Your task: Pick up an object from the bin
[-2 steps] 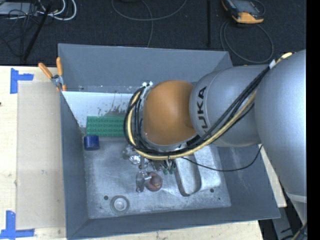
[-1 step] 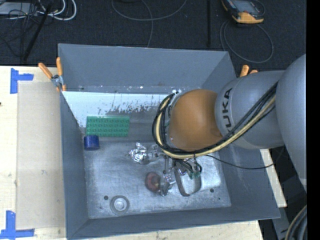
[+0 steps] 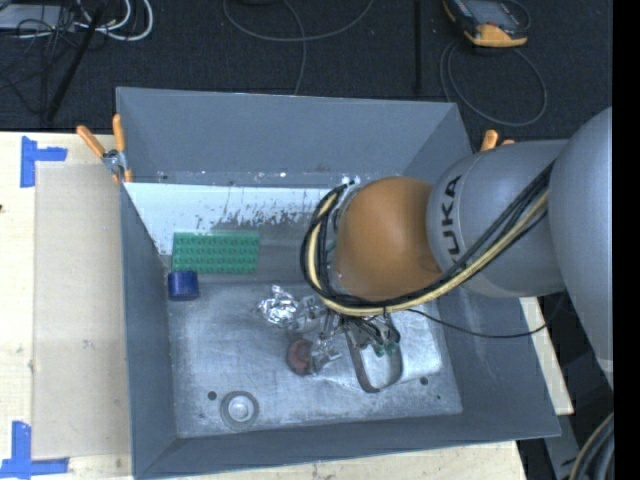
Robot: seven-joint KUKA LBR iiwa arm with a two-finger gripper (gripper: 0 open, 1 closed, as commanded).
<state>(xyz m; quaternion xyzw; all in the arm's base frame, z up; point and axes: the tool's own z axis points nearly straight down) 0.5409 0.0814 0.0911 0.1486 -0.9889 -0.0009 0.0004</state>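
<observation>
One gripper (image 3: 322, 346) just beside brown disc (image 3: 299, 356), foil wad (image 3: 279, 308).

My orange cover (image 3: 385, 238) hides the bin (image 3: 300, 138) floor beneath. A brownish thing (image 3: 299, 356) by my gripper (image 3: 325, 348) is unidentifiable.

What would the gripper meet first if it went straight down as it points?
Probably the small reddish-brown round thing by the gripper, beside the crumpled foil; else the bin floor. Depth is unclear.
</observation>
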